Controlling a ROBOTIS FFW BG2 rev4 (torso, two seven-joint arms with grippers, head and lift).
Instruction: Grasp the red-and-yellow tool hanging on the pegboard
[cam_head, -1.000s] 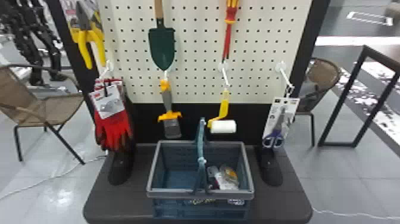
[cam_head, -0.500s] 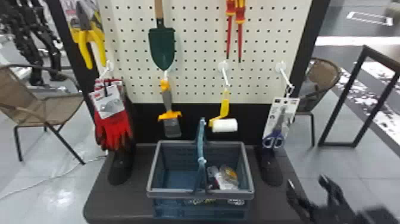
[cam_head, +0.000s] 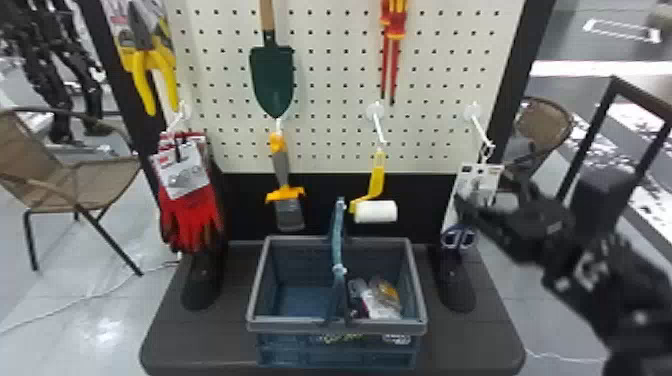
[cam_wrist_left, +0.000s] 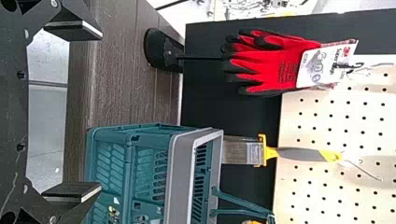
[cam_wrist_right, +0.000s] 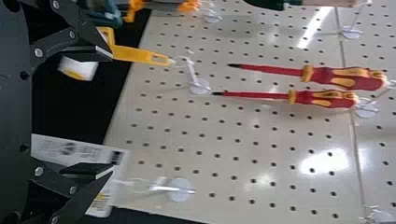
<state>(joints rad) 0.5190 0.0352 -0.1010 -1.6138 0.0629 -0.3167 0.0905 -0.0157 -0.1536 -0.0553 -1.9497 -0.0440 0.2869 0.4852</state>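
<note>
Two red-and-yellow screwdrivers (cam_head: 391, 50) hang side by side, tips down, near the top of the white pegboard (cam_head: 330, 130). In the right wrist view they lie ahead as an upper one (cam_wrist_right: 327, 75) and a lower one (cam_wrist_right: 322, 97). My right gripper (cam_head: 487, 207) is raised at the pegboard's lower right, in front of the packaged scissors (cam_head: 475, 182), well below and to the right of the screwdrivers. Its fingers (cam_wrist_right: 99, 112) stand open with nothing between them. My left gripper (cam_wrist_left: 88, 109) is open and empty, out in front of the dark table (cam_wrist_left: 116, 84).
A blue basket (cam_head: 335, 325) with small items sits mid-table. On the board hang a green trowel (cam_head: 271, 75), a scraper (cam_head: 285, 200), a paint roller (cam_head: 375, 210), yellow pliers (cam_head: 150, 65) and red gloves (cam_head: 190, 215). The white hook below the screwdrivers holds the paint roller.
My right arm came up from the bottom right corner and now stands raised in front of the scissors pack. The screwdrivers have swung a little; the other hanging tools and the basket have not moved.
</note>
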